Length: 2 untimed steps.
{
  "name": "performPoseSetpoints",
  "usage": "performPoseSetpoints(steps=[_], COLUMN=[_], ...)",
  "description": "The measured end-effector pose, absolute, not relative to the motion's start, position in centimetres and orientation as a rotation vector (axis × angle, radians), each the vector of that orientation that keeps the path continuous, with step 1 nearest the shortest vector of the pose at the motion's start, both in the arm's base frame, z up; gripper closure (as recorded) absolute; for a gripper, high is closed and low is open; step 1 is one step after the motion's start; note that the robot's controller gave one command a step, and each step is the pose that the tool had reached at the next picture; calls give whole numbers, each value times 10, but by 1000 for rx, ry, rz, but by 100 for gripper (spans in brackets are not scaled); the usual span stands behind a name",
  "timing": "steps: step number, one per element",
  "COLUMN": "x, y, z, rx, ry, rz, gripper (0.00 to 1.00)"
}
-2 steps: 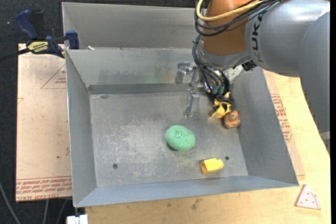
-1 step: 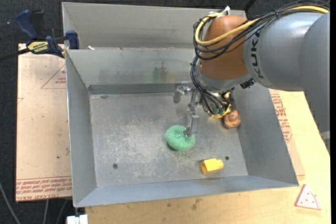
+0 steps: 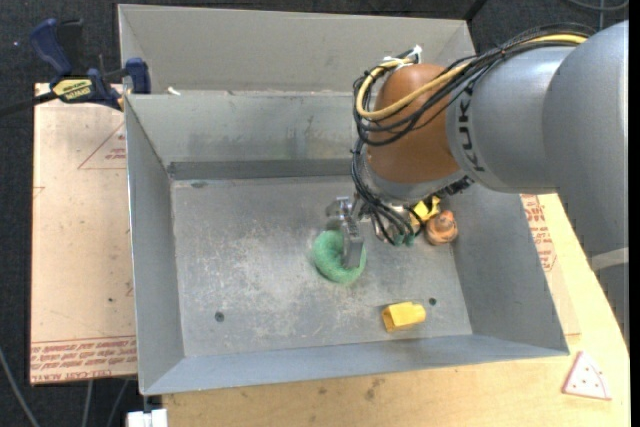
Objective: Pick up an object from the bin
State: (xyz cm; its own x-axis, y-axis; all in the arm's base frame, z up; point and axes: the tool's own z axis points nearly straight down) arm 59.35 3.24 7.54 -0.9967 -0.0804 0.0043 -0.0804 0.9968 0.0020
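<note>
**Lettering on the robot arm**

The only writing that can be read is dark block lettering (image 3: pixel 462 118) on the silver-grey metal casing of the robot arm (image 3: pixel 545 105). It is printed just beside the rounded orange cover (image 3: pixel 405 135) at the wrist and runs up and down the casing, so the letters lie on their sides. It begins "KU"; the letters after that curve away round the casing and pass behind the bundle of yellow and black cables (image 3: pixel 420 80), and cannot be made out for sure.
</note>
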Motion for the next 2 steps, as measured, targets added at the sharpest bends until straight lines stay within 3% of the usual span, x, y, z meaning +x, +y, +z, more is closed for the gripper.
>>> performPoseSetpoints(steps=[1,2], x=[594,592], y=[32,61], z=[75,253], rx=[126,186], ry=[-3135,-3149], rz=[-3,-2], gripper=[100,100])
